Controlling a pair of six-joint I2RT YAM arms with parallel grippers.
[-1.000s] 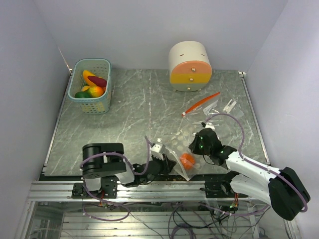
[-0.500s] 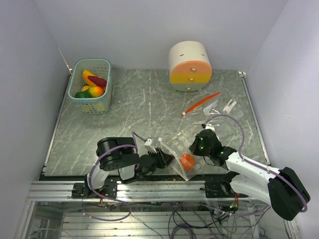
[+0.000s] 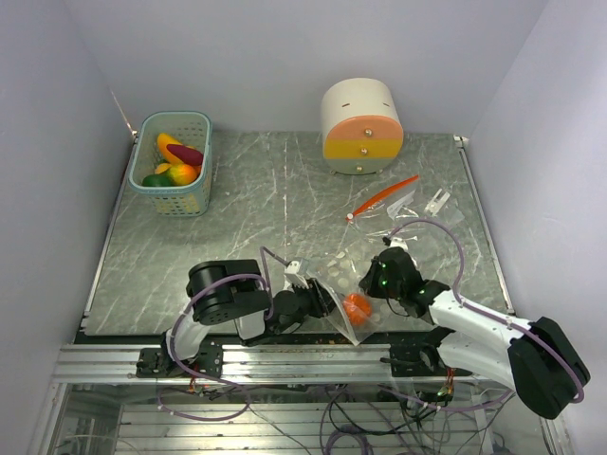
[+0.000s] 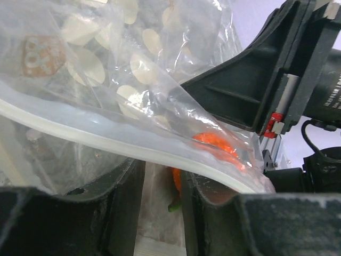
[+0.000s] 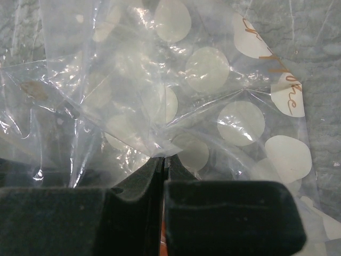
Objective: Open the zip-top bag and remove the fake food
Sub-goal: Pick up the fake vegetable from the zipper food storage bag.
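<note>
A clear zip-top bag (image 3: 339,272) with pale dots lies near the table's front edge, between my two grippers. An orange fake food (image 3: 357,305) with a green stem is inside it, and it also shows in the left wrist view (image 4: 216,145). My right gripper (image 3: 377,281) is shut on a fold of the bag's film (image 5: 202,69), pinched at its tips (image 5: 162,160). My left gripper (image 3: 322,300) is at the bag's left edge. Its jaws stand a little apart (image 4: 162,176), with the white zip strip (image 4: 106,136) lying across them.
A teal basket (image 3: 202,180) at the back left holds several yellow, red, orange and green fake foods. A cream-and-orange round container (image 3: 361,126) stands at the back centre. A second clear bag with an orange zip strip (image 3: 383,198) lies to its right front.
My left arm has shifted a little and its gripper has stayed at the bag's left edge. The right gripper has stayed shut on the bag and barely moved.
</note>
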